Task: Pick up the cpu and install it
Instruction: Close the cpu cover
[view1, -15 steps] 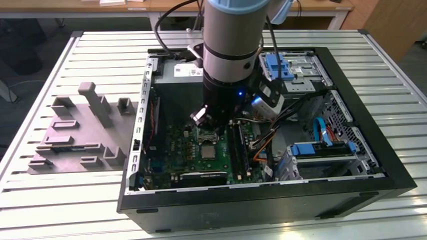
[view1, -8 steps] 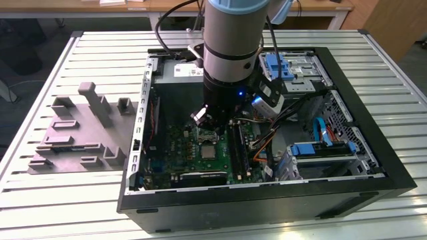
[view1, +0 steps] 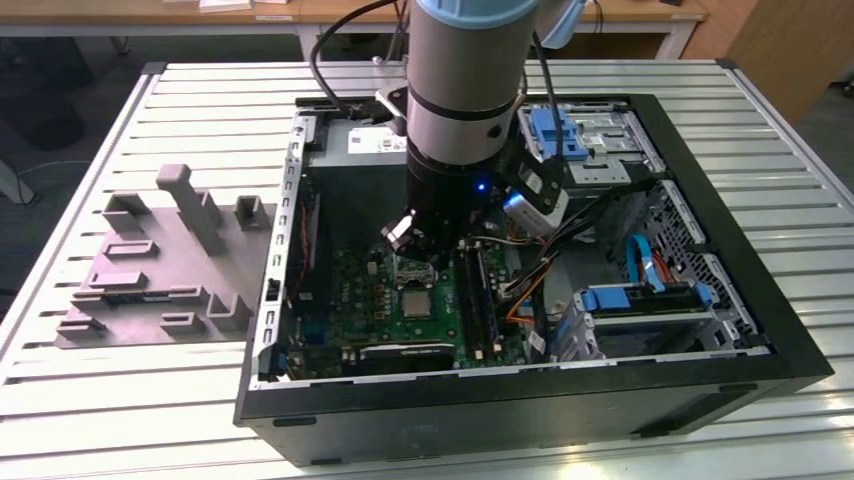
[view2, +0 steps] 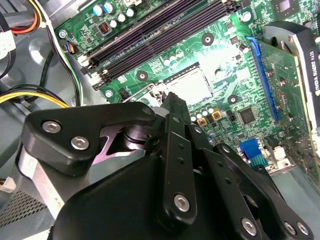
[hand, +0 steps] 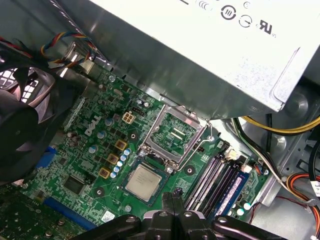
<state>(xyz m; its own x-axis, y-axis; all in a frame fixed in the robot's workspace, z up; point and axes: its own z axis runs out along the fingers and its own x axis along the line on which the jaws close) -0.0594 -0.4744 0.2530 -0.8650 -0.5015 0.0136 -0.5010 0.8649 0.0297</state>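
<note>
Black computer case lies open on the slatted table, and the arm reaches inside it. On its green motherboard the cpu seems already seated in the socket, toward the board's middle. The metal retaining frame beside it is not yet closed. The gripper hovers just beside the cpu, fingers pressed together, holding nothing.

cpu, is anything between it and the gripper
Nothing visible. In the first wrist view the cpu lies in its socket, the metal frame is swung open beside it, and the gripper hangs close by.
</note>
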